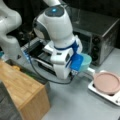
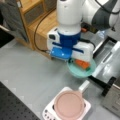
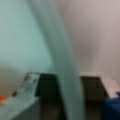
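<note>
We see the gripper (image 2: 75, 60) low over the teal bowl (image 2: 82, 71), its rim between the fingers; they are shut on it. A front view and the wrist view show the orange piece (image 2: 82, 64) inside.

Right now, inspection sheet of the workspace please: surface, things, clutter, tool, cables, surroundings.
Surface: grey table, bare around the arm.
Things: teal bowl holding an orange item; pink pan on a white hob.
Clutter: nothing seen.
Tool: the tool sits low over the bowl's rim; the rim fills the wrist view; its fingers are hidden.
Cables: black cable loops from the wrist down over the table.
Surroundings: toaster oven behind, wooden cabinet at a front view's left.
</note>
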